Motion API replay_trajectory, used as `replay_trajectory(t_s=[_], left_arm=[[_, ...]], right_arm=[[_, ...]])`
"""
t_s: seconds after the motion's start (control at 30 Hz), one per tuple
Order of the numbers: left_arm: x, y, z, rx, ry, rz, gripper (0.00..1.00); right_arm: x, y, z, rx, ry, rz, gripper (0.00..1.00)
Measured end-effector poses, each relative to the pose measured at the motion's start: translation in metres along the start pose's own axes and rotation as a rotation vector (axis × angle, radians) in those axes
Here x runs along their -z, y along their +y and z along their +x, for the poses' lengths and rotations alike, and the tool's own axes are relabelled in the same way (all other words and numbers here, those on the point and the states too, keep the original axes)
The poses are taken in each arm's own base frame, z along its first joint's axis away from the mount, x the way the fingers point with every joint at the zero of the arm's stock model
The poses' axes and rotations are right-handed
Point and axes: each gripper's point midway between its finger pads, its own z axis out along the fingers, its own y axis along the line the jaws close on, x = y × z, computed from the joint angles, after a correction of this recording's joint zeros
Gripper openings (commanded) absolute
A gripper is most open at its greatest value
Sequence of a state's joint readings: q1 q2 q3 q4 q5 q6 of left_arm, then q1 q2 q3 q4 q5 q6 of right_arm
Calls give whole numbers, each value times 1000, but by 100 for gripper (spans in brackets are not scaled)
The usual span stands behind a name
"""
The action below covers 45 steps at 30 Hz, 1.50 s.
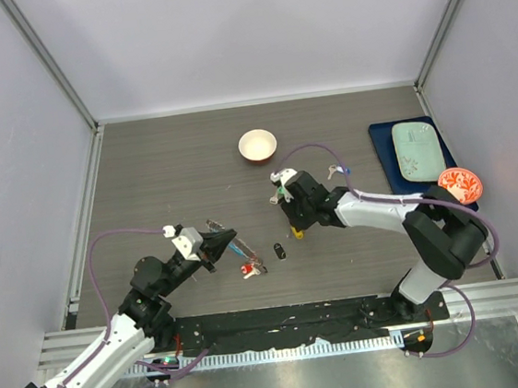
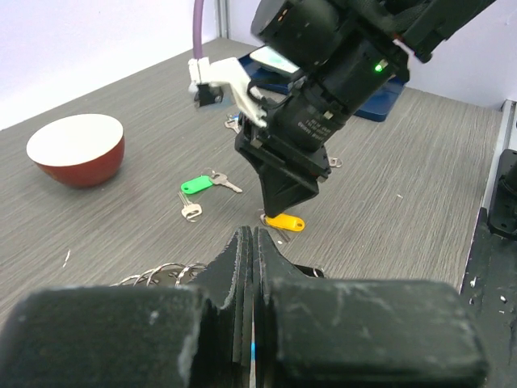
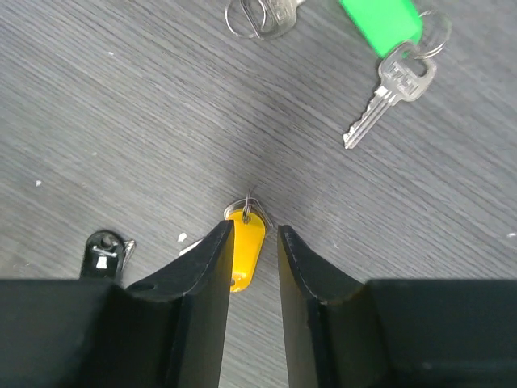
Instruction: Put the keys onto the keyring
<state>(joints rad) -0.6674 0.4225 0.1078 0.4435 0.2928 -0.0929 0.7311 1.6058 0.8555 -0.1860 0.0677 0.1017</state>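
My left gripper (image 2: 254, 234) is shut on the keyring; a sliver of a blue thing on the table below shows between the pads, and wire loops (image 2: 157, 275) lie beside the fingers. My right gripper (image 3: 256, 229) points down at the table with its jaws a little apart. A yellow-tagged key (image 3: 246, 246) lies flat between them, not gripped. Other keys lie loose: a green-tagged one (image 3: 380, 20), a plain one (image 2: 191, 210), a black-tagged one (image 3: 102, 250) and a red-tagged one (image 1: 247, 269). From above, the right gripper (image 1: 295, 225) stands about a hand's width right of the left gripper (image 1: 227, 242).
A small white bowl (image 1: 257, 145) sits at the back centre. At the right lie a blue mat with a pale green plate (image 1: 417, 150) and an orange patterned dish (image 1: 459, 184). More keys (image 1: 333, 169) lie near the mat. Walls close in the left, back and right.
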Motion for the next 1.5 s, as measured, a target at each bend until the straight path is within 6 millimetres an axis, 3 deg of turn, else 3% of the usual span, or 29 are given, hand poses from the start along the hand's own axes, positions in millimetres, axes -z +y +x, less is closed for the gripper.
replay_trajectory(t_s=[0.1, 0.23, 0.33, 0.43, 0.67, 0.87, 1.07, 1.5], left_arm=[[0, 1, 0, -1, -1, -5, 0], [1, 2, 4, 1, 7, -13, 0], [1, 3, 7, 4, 12, -17, 0], [2, 3, 8, 4, 7, -21, 0], [5, 2, 2, -5, -36, -18, 0], [7, -1, -2, -6, -65, -9, 0], [5, -3, -7, 6, -87, 5, 0], [2, -9, -10, 24, -100, 39, 0]], right_arm=[[16, 1, -12, -2, -56, -9, 39], [52, 9, -52, 14, -241, -68, 40], [83, 25, -83, 48, -438, -170, 40], [96, 47, -97, 101, -551, -297, 39], [93, 97, -81, 224, -643, -603, 38], [110, 129, -88, 305, -737, -808, 38], [125, 152, -92, 364, -795, -914, 34], [120, 175, -97, 382, -786, -1008, 22]])
